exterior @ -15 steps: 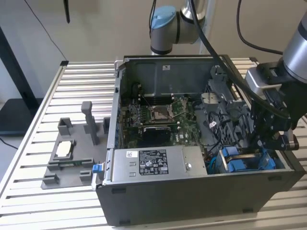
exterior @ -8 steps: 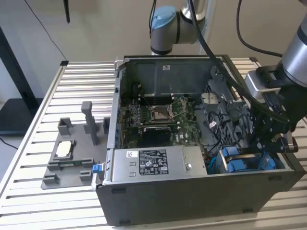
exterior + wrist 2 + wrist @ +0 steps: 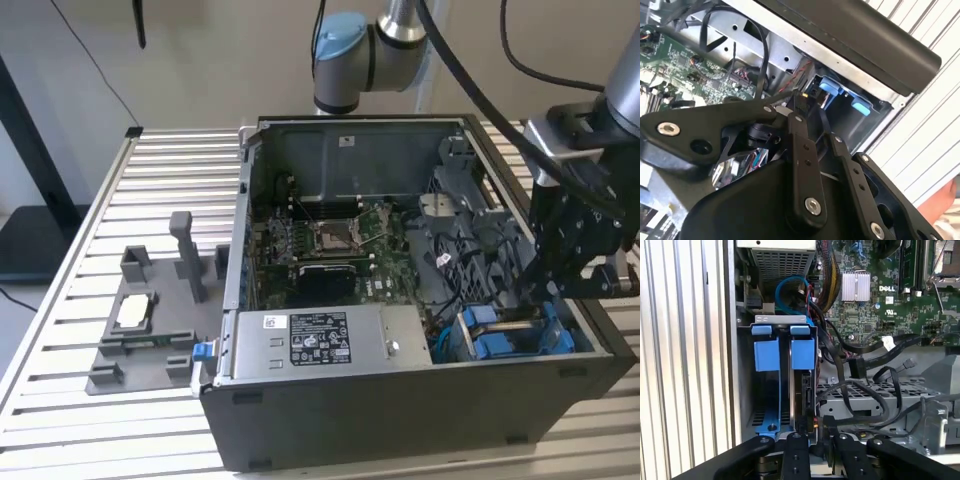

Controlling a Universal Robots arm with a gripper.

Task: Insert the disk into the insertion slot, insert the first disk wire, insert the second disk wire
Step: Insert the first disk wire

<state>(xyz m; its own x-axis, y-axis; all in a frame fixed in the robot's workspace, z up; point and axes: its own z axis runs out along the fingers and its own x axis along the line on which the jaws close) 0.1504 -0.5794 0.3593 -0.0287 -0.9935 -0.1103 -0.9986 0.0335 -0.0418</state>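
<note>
The disk (image 3: 802, 390) sits on edge in the insertion slot (image 3: 782, 319), in the case's near corner on the exterior view's right, its long axis running left to right and its connector end toward my gripper (image 3: 821, 440). I judge the first wire is not yet in hand: the fingers look apart, not pinched on its plug (image 3: 828, 423), which needs squaring to that connector

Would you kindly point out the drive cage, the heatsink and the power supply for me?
Drive cage (image 3: 780, 319): first wrist view, on its grey metal rim.
Heatsink (image 3: 856, 286): first wrist view, middle of its silver fins.
Power supply (image 3: 305, 340): exterior view, on its white sticker.
</note>
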